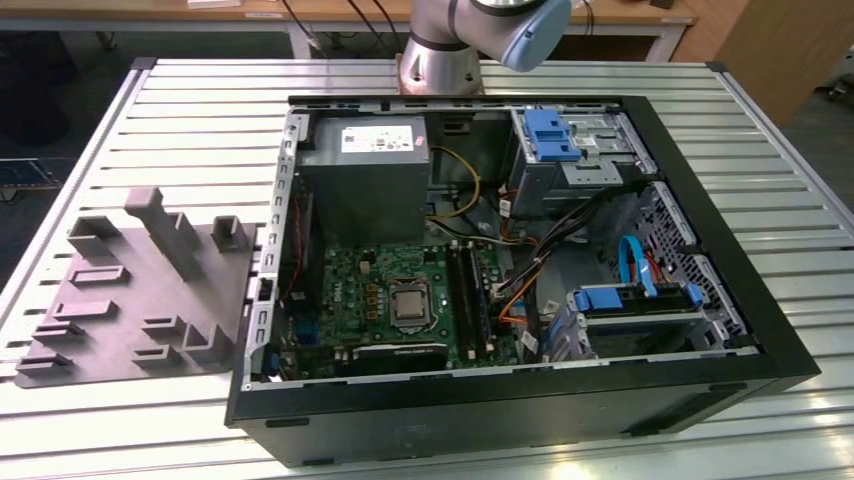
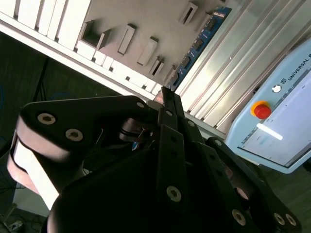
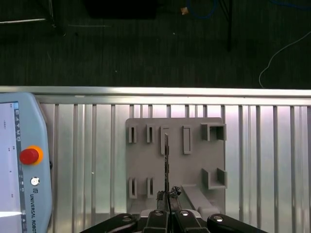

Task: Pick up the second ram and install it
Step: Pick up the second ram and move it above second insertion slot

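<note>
Gripper: in both wrist views the gripper [image 3: 167,195] is clamped on one end of the ram [image 3: 166,160], which juts straight out from the fingertips.
Ram: in the first wrist view it is edge-on, a thin dark line. The second wrist view adds its blue face and dark chips.
Below: a grey slotted tray [image 3: 194,165]. The ram's far end lines up with one slot – contact cannot be told.
Exterior view: the tray is at middle left, the open case [image 1: 534,410] is beside it, and the arm [image 1: 454,40] is at top centre.
Writing: there is a pale label on the power supply [image 1: 363,180] and print on the pendant [image 3: 41,145] near its red button [image 3: 29,156].
Edges: the table [image 3: 262,170] ends just past the tray, with dark floor [image 3: 146,48] beyond. The pendant lies beside the tray, apart from it.
</note>
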Motion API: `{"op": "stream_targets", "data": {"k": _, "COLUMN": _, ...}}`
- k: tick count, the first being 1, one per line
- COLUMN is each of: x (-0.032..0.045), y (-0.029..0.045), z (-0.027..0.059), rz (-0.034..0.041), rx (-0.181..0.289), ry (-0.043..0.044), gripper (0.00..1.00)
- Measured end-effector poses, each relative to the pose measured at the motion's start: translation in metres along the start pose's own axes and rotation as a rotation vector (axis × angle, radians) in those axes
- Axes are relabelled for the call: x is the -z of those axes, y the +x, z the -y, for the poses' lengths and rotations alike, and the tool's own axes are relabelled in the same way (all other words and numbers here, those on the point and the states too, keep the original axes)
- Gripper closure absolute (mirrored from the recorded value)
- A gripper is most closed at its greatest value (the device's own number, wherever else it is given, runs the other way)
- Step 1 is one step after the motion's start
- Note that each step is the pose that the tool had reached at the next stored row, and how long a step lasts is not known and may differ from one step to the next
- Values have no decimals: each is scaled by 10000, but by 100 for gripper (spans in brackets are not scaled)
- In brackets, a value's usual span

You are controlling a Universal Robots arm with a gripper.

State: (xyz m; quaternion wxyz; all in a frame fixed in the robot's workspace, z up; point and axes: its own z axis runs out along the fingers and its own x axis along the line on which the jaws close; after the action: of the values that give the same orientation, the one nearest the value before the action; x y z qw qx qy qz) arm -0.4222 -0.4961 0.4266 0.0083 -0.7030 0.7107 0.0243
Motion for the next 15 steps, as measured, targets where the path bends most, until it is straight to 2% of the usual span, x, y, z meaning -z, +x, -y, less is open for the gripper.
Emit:
{"op": "stream_targets", "data": {"k": 4, "x": 1, "y": -1, "z": 93, "rz": 0, "rx": -1, "ry": 0, "gripper": 88}}
{"op": "stream_targets", "data": {"k": 7, "x": 2, "y": -2, "z": 193, "rz": 1, "rx": -2, "ry": 1, "gripper": 88}}
{"op": "stream_targets", "data": {"k": 15, "x": 6, "y": -6, "z": 546, "rz": 1, "rx": -1, "ry": 1, "gripper": 88}}
